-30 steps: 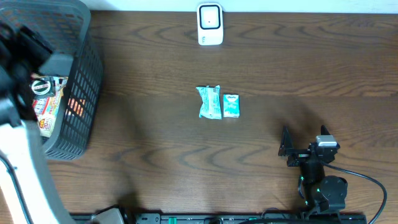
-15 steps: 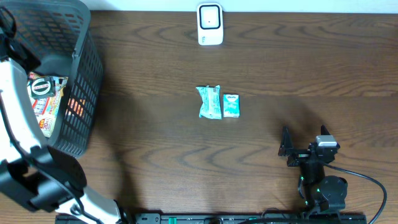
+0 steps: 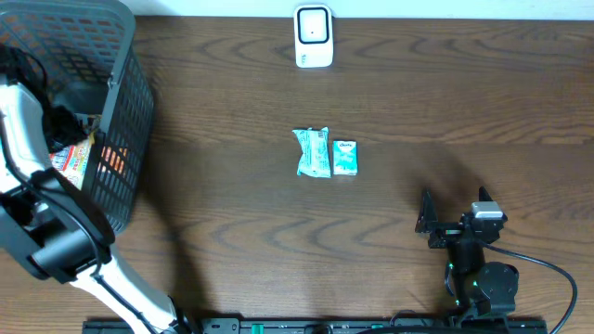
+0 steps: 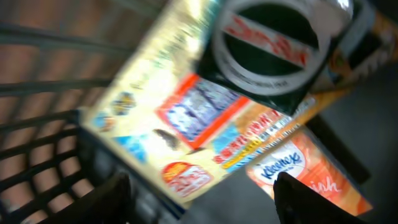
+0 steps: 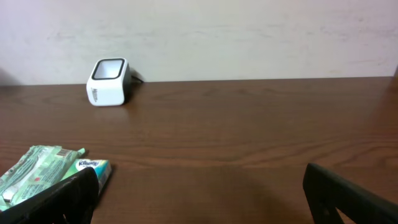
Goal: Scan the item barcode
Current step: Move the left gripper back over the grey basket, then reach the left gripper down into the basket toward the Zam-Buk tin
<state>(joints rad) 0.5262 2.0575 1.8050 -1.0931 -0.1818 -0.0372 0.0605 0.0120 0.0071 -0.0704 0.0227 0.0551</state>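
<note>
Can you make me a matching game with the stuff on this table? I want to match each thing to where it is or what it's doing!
Things:
1. basket
2. white scanner
3. green packet
4. right gripper

Places and states:
A. in the middle of the table
B. open, holding nothing
C. at the left edge of the table
D. at the far edge of the table

Pairs: 1-C, 2-D, 3-A, 4-B
</note>
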